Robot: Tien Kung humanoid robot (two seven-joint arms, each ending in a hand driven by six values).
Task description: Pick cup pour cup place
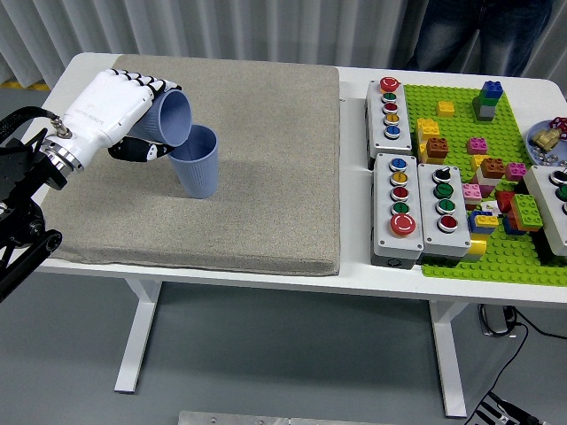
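Cup (171,117) tipped within left hand's fingers (149,152), mouth over standing cup (197,163)

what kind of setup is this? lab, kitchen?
Most likely a robot manipulation test lab, not a kitchen. A white height-adjustable table carries a grey felt-like mat, grey push-button control boxes and a green building-brick baseplate, while the left hand tips one blue plastic cup over another.
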